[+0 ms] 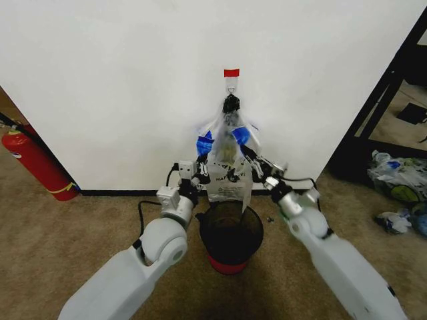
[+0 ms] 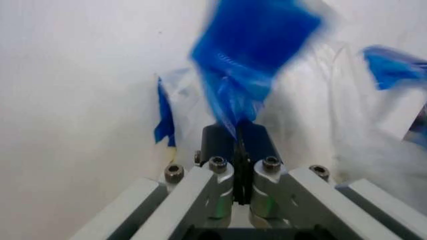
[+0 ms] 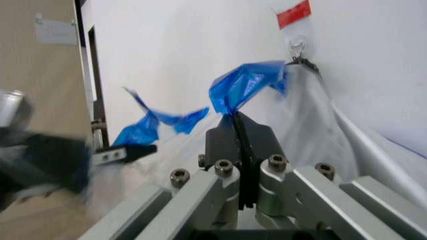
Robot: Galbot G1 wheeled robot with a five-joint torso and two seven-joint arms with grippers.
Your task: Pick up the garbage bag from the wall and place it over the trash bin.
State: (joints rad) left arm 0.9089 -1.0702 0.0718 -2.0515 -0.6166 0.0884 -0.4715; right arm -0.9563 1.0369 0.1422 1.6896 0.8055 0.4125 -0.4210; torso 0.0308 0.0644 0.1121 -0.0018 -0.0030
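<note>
We have both arms raised toward the white wall (image 1: 120, 87), where the garbage bag (image 1: 225, 170) hangs from a small hook (image 1: 231, 85) under a strip of red tape (image 1: 231, 72). The bag is a thin whitish plastic one with dark lettering and blue handle loops, and it hangs straight down the wall above the trash bin (image 1: 231, 235).

Our left gripper (image 1: 202, 150) is clamped on the blue handle loop (image 2: 250, 55) on its side; in the left wrist view the dark pads (image 2: 223, 142) meet with the plastic pinched between them. Our right gripper (image 1: 245, 145) is likewise closed on the other blue loop (image 3: 243, 87), seen pressed between its pads (image 3: 223, 142) in the right wrist view, with the hook just beyond.

The trash bin, black wire mesh with a red base, stands on the carpet directly below the bag, between our two forearms. A red fire extinguisher (image 1: 37, 163) leans at the wall to our left.
</note>
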